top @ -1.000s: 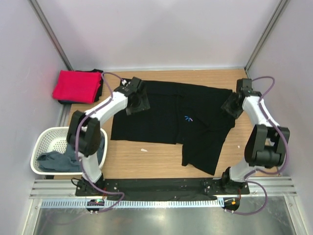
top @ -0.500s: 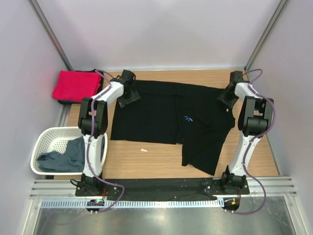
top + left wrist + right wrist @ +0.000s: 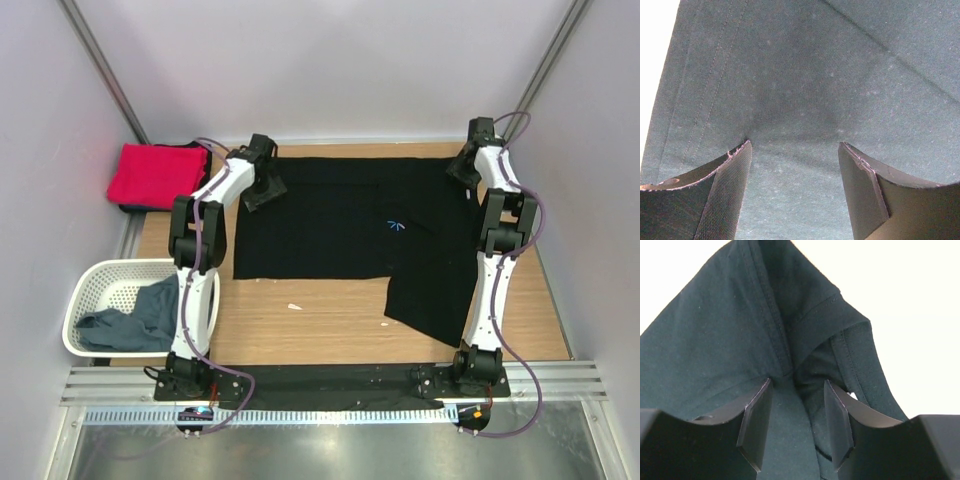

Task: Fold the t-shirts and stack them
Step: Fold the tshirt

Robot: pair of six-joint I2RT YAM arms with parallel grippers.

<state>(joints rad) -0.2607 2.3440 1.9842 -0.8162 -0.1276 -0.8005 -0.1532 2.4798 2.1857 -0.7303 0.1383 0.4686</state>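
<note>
The black t-shirt [image 3: 340,225] lies spread flat across the far half of the table, its light-blue starburst mark [image 3: 397,226] showing, and one part hangs toward the front right. My left gripper [image 3: 262,188] rests on its far left corner; in the left wrist view the left gripper [image 3: 795,145] stands open over flat black cloth [image 3: 805,75]. My right gripper [image 3: 462,172] is at the far right corner; in the right wrist view the right gripper [image 3: 797,381] is half open over a bunched fold of the black cloth [image 3: 715,340]. The red t-shirt [image 3: 155,175] lies folded at the far left. The grey-blue t-shirt [image 3: 130,320] is crumpled in the basket.
The white lattice basket [image 3: 85,290] stands off the table's left edge. A small white scrap [image 3: 294,306] lies on the wooden table [image 3: 320,330] in front of the shirt. Grey walls close in the back and both sides. Both arms reach far out.
Both grippers have moved toward the back wall. The black t-shirt went with them and now lies flatter and squarer, its top edge near the table's far edge.
</note>
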